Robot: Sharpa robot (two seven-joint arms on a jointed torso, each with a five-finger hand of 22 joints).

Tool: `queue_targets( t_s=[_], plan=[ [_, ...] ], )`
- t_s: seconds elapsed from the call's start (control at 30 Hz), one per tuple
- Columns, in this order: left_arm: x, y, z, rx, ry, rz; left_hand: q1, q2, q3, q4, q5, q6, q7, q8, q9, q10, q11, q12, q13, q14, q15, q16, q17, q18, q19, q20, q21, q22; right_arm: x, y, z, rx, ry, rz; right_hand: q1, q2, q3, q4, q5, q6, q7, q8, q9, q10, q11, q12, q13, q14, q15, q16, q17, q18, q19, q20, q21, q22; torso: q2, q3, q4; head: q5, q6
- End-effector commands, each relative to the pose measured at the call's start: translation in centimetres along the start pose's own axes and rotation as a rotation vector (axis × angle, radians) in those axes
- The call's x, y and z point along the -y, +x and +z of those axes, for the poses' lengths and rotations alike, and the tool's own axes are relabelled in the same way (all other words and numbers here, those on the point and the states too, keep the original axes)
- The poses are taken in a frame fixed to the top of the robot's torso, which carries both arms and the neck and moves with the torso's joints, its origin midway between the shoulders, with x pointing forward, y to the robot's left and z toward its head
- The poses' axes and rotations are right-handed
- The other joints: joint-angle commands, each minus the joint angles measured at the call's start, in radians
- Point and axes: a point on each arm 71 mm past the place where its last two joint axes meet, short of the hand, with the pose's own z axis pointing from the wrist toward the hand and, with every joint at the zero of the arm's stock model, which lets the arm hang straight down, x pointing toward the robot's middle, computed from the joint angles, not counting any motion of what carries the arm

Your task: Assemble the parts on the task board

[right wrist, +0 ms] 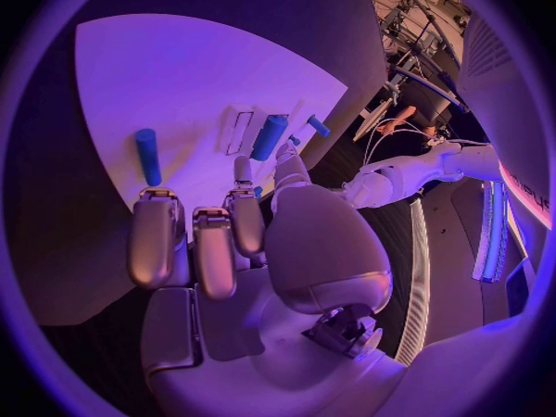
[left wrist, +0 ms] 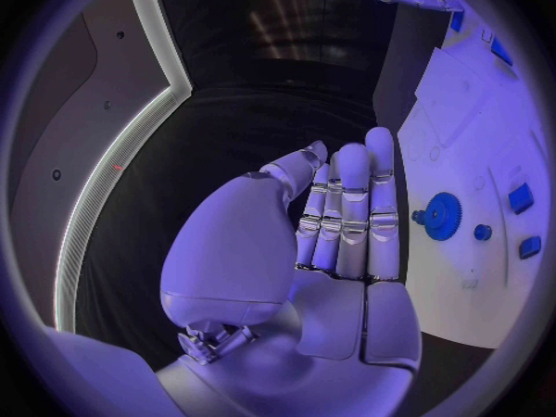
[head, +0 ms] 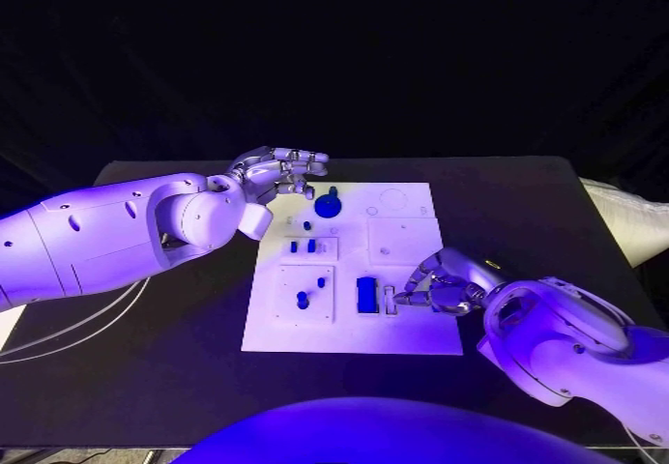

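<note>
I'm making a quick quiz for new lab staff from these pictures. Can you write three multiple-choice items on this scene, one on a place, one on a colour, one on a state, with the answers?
1. Where on the task board does the gear-shaped part lie?
A. at the far end, near the left hand
B. at the near end, under the right hand
C. off the board, on the table

2. What colour is the task board?
A. black
B. white
C. red

3. How is the left hand?
A. gripping the gear
B. pinching a peg
C. holding nothing, fingers straight

Answers: 1 A, the head view shows the gear at the board's far end beside the left hand. 2 B, the plate is pale on the black table. 3 C, the left wrist view shows its fingers straight, nothing in them.
</note>
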Motion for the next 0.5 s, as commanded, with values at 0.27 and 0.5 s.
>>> queue_targets(
  t_s=[0.27, 0.5],
  plan=[
    [0.0, 0.3, 0.1, -0.021, 0.006, -0.002, 0.001, 0.008, -0.005, -0.002, 0.006, -0.01, 0.0, 0.004, -0.001, -0.008, -0.001, 0.004, 0.001, -0.007, 0.003, 0.003, -0.001, 0.003, -0.002, 0.006, -0.004, -0.001, 3.1, -2.4, -0.8, 0.055, 0.002, -0.074, 0.042, -0.008, 0.009, -0.023, 0.006, -0.032, 0.019, -0.056, -0.021, -0.02, 0.017, -0.039, -0.233, 0.079, 0.021, -0.007, 0.139, -0.011, -0.006, 0.013, -0.006, -0.001, -0.005, -0.0004, -0.01, -0.011, 0.006],
    [0.0, 0.4, 0.1, -0.025, 0.006, -0.003, 0.001, 0.008, -0.005, -0.002, 0.006, -0.01, 0.0, 0.004, -0.001, -0.008, -0.001, 0.004, 0.001, -0.007, 0.003, 0.003, -0.001, 0.003, -0.002, 0.006, -0.004, -0.001, 4.4, -1.4, -0.3, 0.012, 0.094, -0.138, -0.001, -0.007, -0.005, 0.017, 0.042, -0.005, 0.017, -0.073, -0.026, -0.027, 0.017, -0.062, -0.249, 0.076, 0.023, -0.016, 0.124, -0.008, -0.014, 0.019, -0.014, -0.012, -0.005, -0.0006, -0.0081, -0.014, 0.011]
  ],
)
